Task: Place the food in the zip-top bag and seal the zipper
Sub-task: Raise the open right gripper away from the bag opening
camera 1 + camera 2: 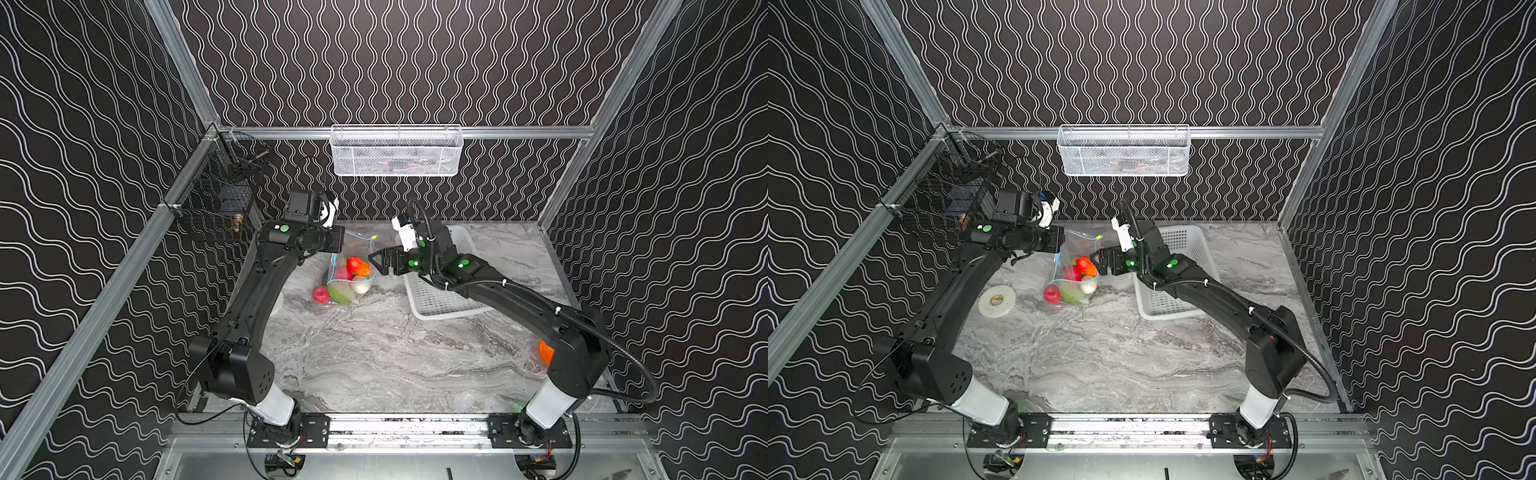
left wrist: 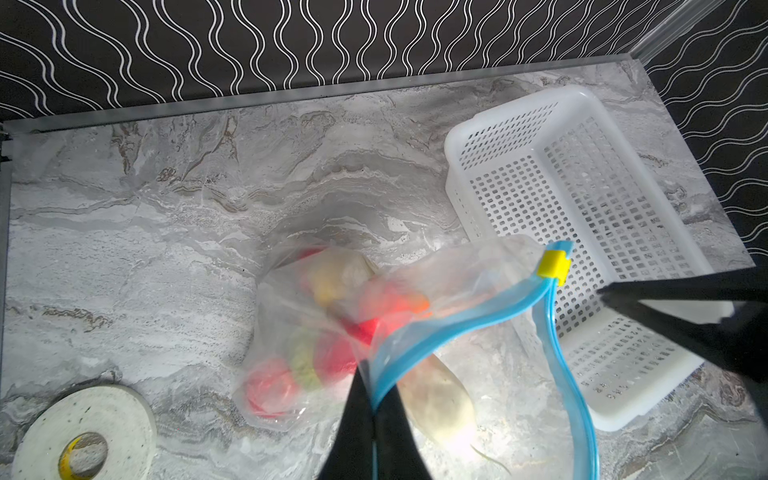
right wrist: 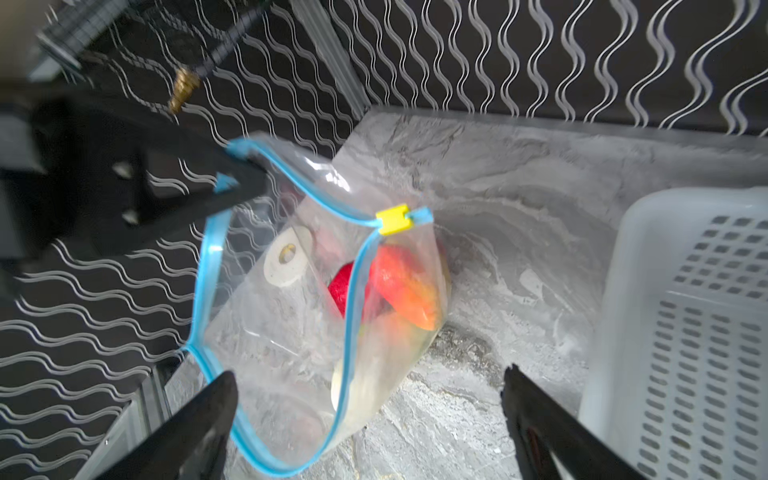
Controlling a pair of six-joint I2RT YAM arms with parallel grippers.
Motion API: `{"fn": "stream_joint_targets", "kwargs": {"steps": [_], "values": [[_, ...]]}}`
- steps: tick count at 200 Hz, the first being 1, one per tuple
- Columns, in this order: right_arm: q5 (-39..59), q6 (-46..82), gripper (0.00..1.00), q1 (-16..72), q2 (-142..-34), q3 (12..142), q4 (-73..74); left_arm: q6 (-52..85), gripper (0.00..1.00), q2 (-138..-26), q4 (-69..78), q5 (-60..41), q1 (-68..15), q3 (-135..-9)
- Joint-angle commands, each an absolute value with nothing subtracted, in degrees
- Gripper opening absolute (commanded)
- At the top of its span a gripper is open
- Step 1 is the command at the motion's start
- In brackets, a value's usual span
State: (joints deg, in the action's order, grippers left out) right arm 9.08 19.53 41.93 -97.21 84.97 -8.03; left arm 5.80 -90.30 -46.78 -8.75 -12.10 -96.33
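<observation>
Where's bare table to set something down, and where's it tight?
Bare: the broad front stretch of the table, between both arm bases, nearer than the zip-top bag and white basket. Crowded: the gap between bag and basket, where the open right tool hovers.

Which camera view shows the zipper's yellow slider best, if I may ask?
The right wrist view: the yellow slider is central, sharp and unobstructed. The left wrist view shows it too; in both top views it is a tiny speck.

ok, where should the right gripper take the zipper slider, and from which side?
Pinch the yellow slider across its flat faces, coming from the basket side with the open right gripper. It sits at the far end of the blue strip from the shut left gripper, so that side looks clear.
</observation>
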Motion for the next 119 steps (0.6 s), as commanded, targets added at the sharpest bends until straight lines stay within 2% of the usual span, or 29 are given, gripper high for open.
{"fn": "stream_joint_targets", "kwargs": {"steps": [1, 35, 51, 61, 73, 119], "values": [[4.84, 22.17, 0.99, 41.84, -96.47, 87.28, -10.52, 6.23, 0.0, -90.35, -46.28, -9.32, -11.96, -96.58], [2.6, 24.35, 0.99, 41.84, -97.88, 91.27, -14.41, 6.8, 0.0, -90.3, -45.62, -9.7, -12.04, -95.48], [1.82, 26.23, 0.95, 41.84, -97.82, 91.84, -14.42, 7.81, 0.0, -90.38, -45.41, -10.81, -12.04, -95.03], [0.98, 27.64, 0.9, 41.84, -97.74, 92.18, -14.49, 8.6, 0.0, -90.31, -45.28, -11.69, -12.11, -94.46], [-1.14, 30.27, 0.77, 41.6, -97.82, 92.97, -15.74, 9.76, 0.0, -90.34, -44.69, -11.97, -12.2, -93.19], [-1.67, 37.85, 0.63, 39.9, -100.16, 96.61, -21.67, 11.08, 0.0, -91.17, -45.26, -9.88, -15.17, -91.96]]}}
